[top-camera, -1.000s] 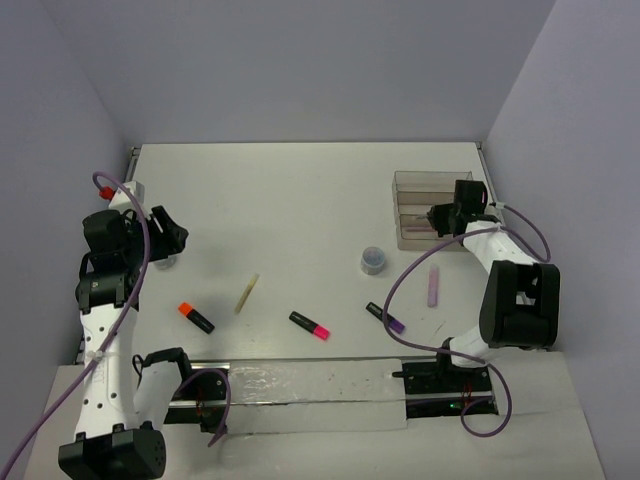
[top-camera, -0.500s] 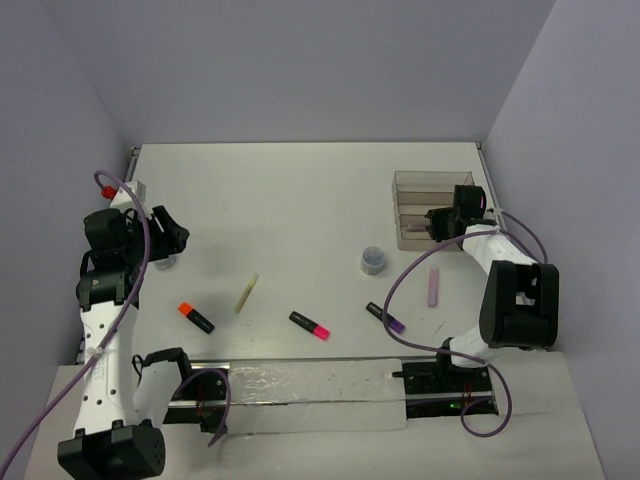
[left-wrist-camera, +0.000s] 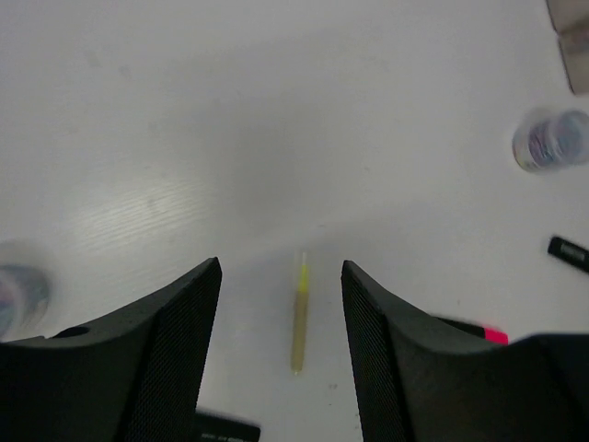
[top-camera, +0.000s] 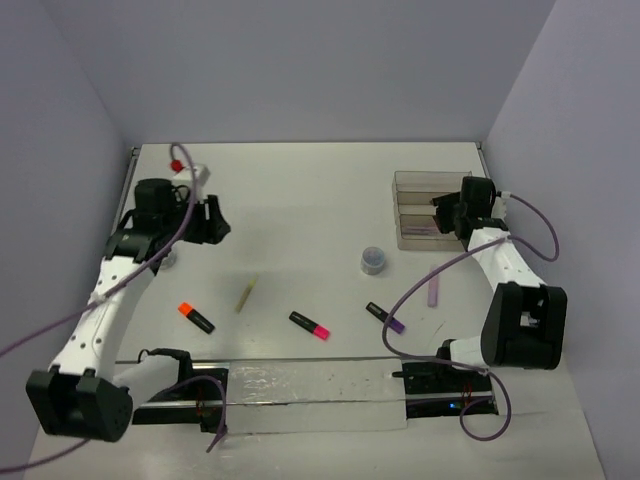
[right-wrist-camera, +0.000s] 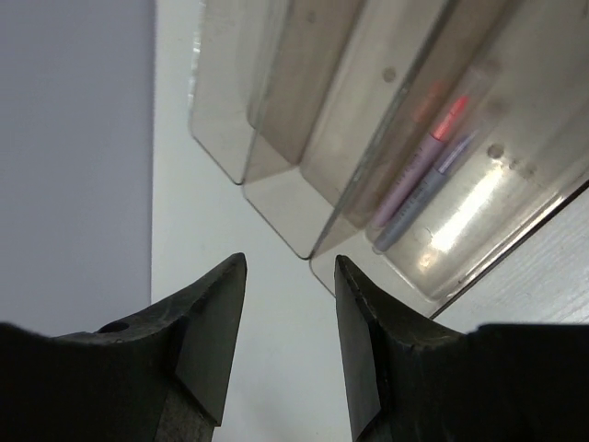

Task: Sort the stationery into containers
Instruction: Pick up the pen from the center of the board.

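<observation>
The white surface (top-camera: 300,200) is bare-topped and closed in by plain lilac-grey walls (top-camera: 300,70). At its far right sits the clear tray (top-camera: 400,190). One of its outer compartments holds thin sticks (right-wrist-camera: 419,180), one of them red-tipped. The right tool (right-wrist-camera: 290,262) hangs over the tray, jaws apart and empty. The left tool (left-wrist-camera: 281,267), also spread and empty, hovers above a beige stick (left-wrist-camera: 299,322). Three highlighters (top-camera: 309,324), a lilac marker (top-camera: 433,290) and a round piece (top-camera: 373,260) lie loose on the surface.
</observation>
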Motion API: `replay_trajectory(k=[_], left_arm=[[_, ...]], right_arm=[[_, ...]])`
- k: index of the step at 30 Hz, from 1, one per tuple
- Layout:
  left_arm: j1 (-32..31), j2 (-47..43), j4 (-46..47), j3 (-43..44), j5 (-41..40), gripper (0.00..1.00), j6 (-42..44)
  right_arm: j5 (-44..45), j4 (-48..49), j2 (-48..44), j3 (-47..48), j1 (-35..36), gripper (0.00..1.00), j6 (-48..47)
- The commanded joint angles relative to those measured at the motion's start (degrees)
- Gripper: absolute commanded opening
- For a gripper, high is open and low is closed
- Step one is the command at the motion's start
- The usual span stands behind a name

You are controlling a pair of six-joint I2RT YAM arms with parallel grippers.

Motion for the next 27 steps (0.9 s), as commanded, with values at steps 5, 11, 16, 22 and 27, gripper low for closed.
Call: replay_trajectory(k=[5, 11, 16, 22, 27], left_arm=[[-21.2, 22.1, -9.8, 4.3, -12.0, 0.73, 10.3], [-25.5, 31.3, -9.8, 1.5, -16.5, 0.74, 9.4], [-27.9, 37.8, -6.4, 0.3, -21.8, 0.74, 9.1], [-27.9, 41.7, -5.1, -0.1, -21.9, 0.43, 9.5], [-26.8, 43.9, -7.7, 0.9, -21.6, 0.00, 9.5]], right_arm=[[9.5, -1.8, -12.2, 1.4, 3.6, 0.51, -10.1], [11.6, -2.5, -15.4, 0.4, 6.6, 0.51, -14.2], [15.2, -2.5, -15.0, 0.6, 9.2, 0.51, -15.8], [15.5, -2.1, -13.5, 1.8, 9.2, 0.50, -17.8], [14.5, -0.2, -13.5, 1.8, 9.4, 0.50, -19.8]])
